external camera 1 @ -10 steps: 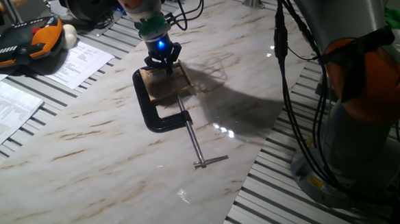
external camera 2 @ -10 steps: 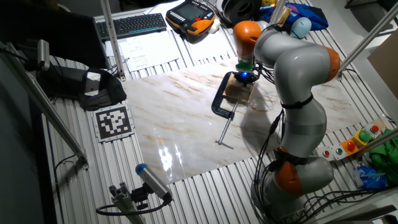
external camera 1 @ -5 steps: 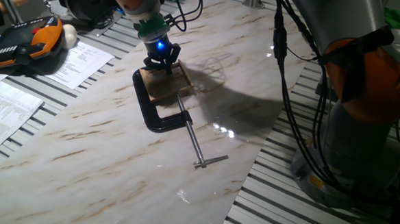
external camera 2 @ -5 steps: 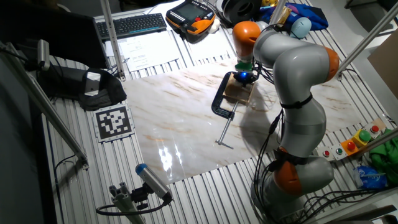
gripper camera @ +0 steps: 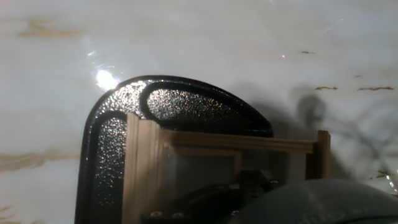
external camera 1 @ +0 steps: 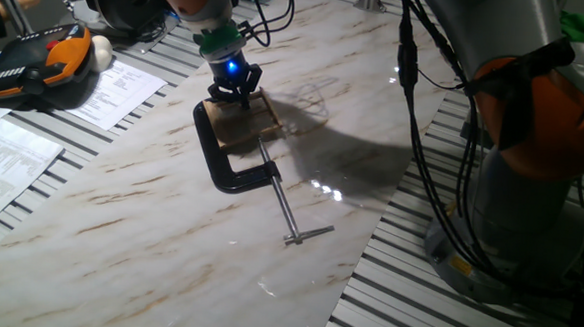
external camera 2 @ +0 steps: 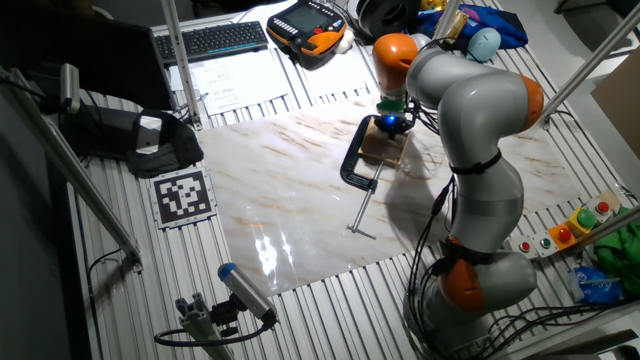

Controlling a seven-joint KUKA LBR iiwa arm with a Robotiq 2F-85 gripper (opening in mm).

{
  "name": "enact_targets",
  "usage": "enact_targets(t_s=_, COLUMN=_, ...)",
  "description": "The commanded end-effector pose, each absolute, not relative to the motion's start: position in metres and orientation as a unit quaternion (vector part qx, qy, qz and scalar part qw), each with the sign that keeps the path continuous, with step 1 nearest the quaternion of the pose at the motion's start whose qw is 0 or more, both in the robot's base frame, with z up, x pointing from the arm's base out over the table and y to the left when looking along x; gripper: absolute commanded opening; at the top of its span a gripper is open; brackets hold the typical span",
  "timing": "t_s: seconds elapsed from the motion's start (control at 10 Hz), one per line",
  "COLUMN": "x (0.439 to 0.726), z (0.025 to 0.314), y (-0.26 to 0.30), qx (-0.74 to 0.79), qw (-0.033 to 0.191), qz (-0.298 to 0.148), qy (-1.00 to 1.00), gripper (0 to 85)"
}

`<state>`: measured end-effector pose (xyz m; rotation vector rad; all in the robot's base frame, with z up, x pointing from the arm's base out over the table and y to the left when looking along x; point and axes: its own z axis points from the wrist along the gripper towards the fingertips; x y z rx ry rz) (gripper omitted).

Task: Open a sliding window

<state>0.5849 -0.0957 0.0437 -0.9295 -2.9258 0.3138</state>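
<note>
Tool right on top of window, clamp just beyond; tool's jaws shut on nothing.

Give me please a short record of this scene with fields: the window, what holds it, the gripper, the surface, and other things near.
window: sliding window of light wood, lying on the table, frame also seen in hand view
held by: black C-clamp, long steel screw pointing away from the window
gripper: gripper low over the window's far end, blue light on; fingers shut, holding nothing
surface: marble-patterned table
nearby: orange and black teach pendant; papers; keyboard; printed marker tag
</note>
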Motion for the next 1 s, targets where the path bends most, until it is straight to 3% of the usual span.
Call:
enact_targets(t_s=0.0, x=0.585, z=0.044, y=-0.096, qx=-0.301, qw=0.027, qz=0.101, qy=-0.948, gripper=0.0)
enact_targets(t_s=0.4, x=0.580, z=0.048, y=-0.099, qx=-0.296, qw=0.029, qz=0.102, qy=-0.949, gripper=0.0)
enact_targets(t_s=0.9, x=0.557, z=0.082, y=-0.088, qx=-0.309, qw=0.049, qz=0.104, qy=-0.944, gripper=0.0)
